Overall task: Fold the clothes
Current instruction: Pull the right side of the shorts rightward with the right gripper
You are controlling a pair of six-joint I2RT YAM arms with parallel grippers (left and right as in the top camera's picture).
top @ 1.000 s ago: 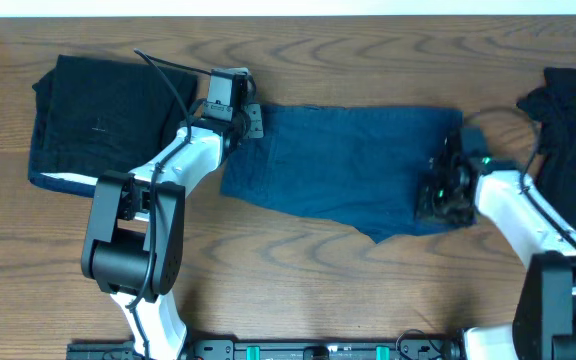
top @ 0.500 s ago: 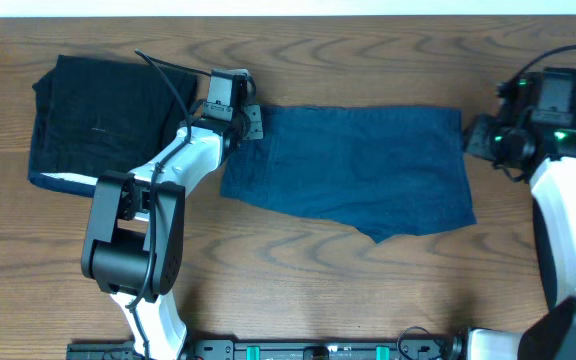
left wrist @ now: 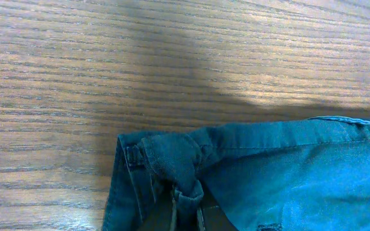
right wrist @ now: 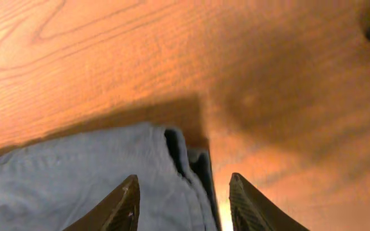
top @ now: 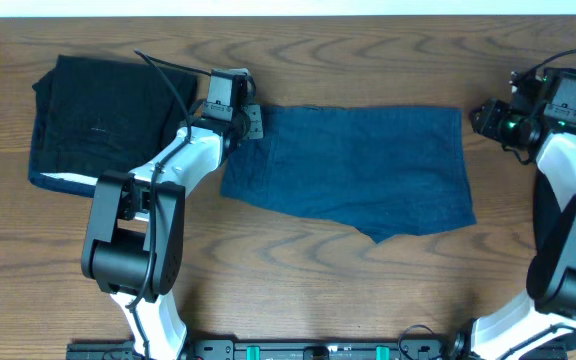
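A navy-blue denim-like garment (top: 358, 168) lies spread flat across the middle of the table. My left gripper (top: 253, 122) is shut on its far left corner; the left wrist view shows a pinched fold of the denim (left wrist: 188, 192) between the fingers. My right gripper (top: 486, 118) is open and empty, just beyond the garment's far right corner. The right wrist view shows both fingers (right wrist: 184, 192) spread over that denim corner (right wrist: 108, 173). A folded black cloth (top: 103, 120) with a white edge lies at the far left. Another black cloth (top: 568, 110) lies at the right edge.
The wooden table (top: 298, 290) runs under everything. The table's far edge (top: 288, 14) meets a white strip along the top. The arm bases stand at the near edge.
My right gripper has moved from the garment's near right edge up to beside its far right corner. The left gripper and the denim have not moved.
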